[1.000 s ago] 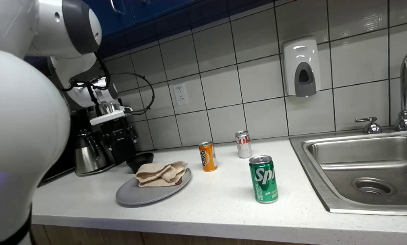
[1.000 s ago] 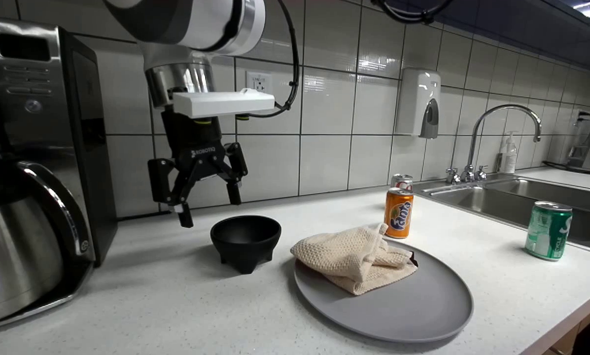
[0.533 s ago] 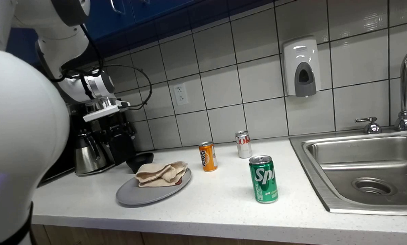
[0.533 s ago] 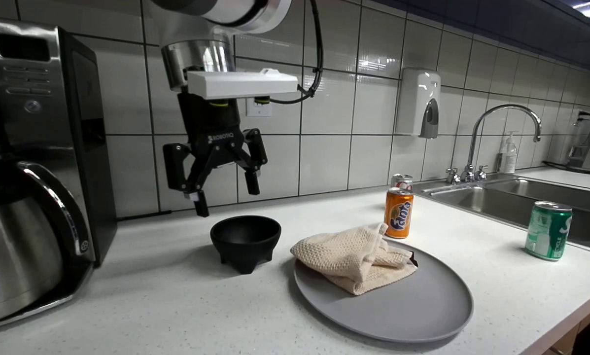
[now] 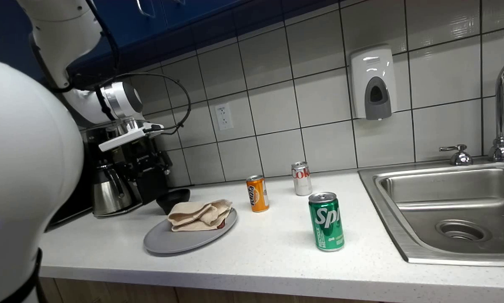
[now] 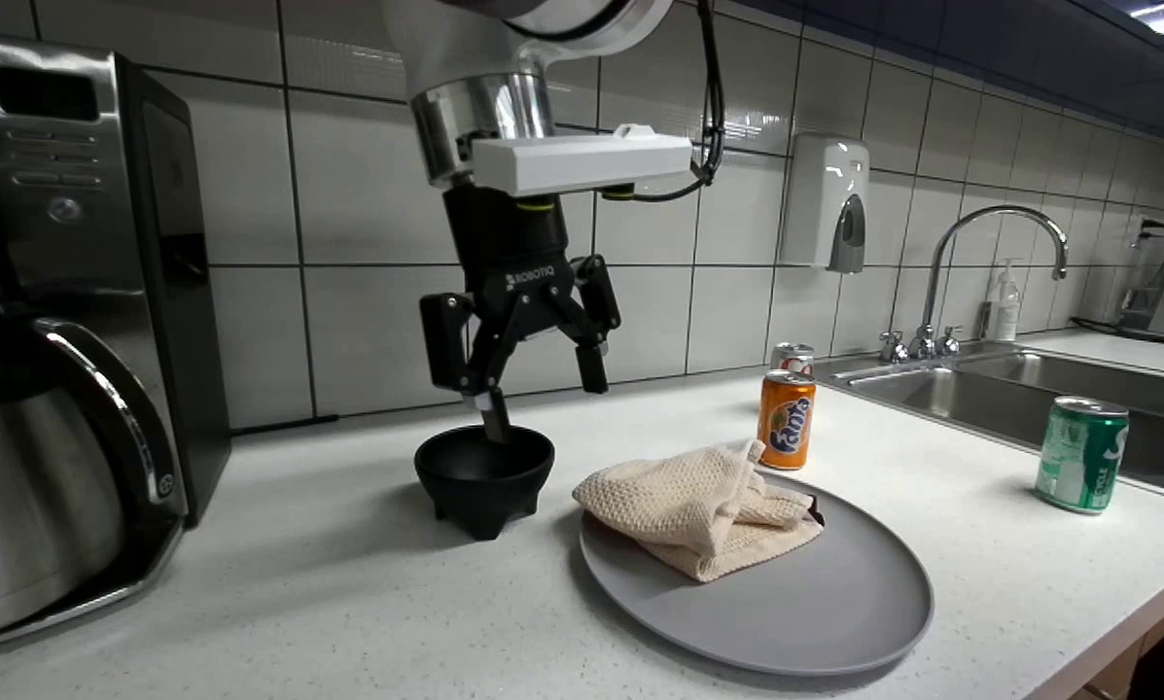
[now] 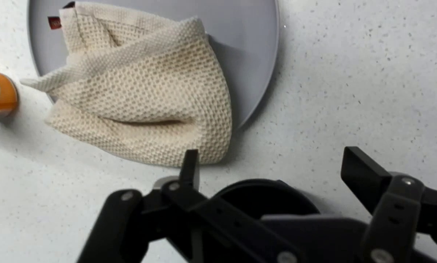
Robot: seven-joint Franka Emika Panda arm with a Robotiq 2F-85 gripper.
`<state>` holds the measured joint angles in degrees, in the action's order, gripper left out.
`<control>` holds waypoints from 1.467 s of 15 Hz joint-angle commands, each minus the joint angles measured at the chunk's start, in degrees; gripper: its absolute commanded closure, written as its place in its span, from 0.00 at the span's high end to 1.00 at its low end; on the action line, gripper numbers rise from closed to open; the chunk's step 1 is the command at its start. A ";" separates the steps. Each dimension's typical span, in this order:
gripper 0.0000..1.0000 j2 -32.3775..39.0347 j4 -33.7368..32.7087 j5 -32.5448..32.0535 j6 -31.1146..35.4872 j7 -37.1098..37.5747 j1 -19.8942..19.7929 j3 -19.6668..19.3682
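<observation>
My gripper point(image 6: 545, 399) is open and empty, pointing down above the small black footed bowl point(image 6: 484, 496). In that exterior view one fingertip overlaps the bowl's opening. In the wrist view the gripper point(image 7: 271, 157) has its fingers wide apart, and the bowl point(image 7: 262, 197) shows between them, partly hidden by the gripper. A beige waffle cloth point(image 6: 698, 506) lies folded on a grey plate point(image 6: 834, 622) beside the bowl. The cloth point(image 7: 149, 95) also shows in the wrist view, with one fingertip overlapping its edge; I cannot see contact. In an exterior view the plate point(image 5: 172, 244) partly hides the bowl's surroundings.
An orange Fanta can point(image 6: 786, 418), a silver Coke can point(image 5: 301, 179) and a green Sprite can point(image 5: 326, 223) stand upright on the counter. A coffee maker point(image 6: 86, 194) with a steel carafe stands beside the bowl. A sink point(image 5: 386, 210) and tiled wall bound the counter.
In an exterior view the gripper has moved right, from beside the bowl to above it, rising slightly and then staying near the same height. It stays open. The objects on the counter have not moved.
</observation>
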<state>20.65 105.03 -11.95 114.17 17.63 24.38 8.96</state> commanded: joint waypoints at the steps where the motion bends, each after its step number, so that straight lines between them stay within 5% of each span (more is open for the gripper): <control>1: 1.00 -5.52 8.23 1.16 2.14 1.37 -2.38 0.81; 22: 1.00 -3.05 16.28 1.48 8.27 -0.26 -8.10 -0.61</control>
<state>17.56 120.59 -11.47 120.93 17.94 17.24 8.18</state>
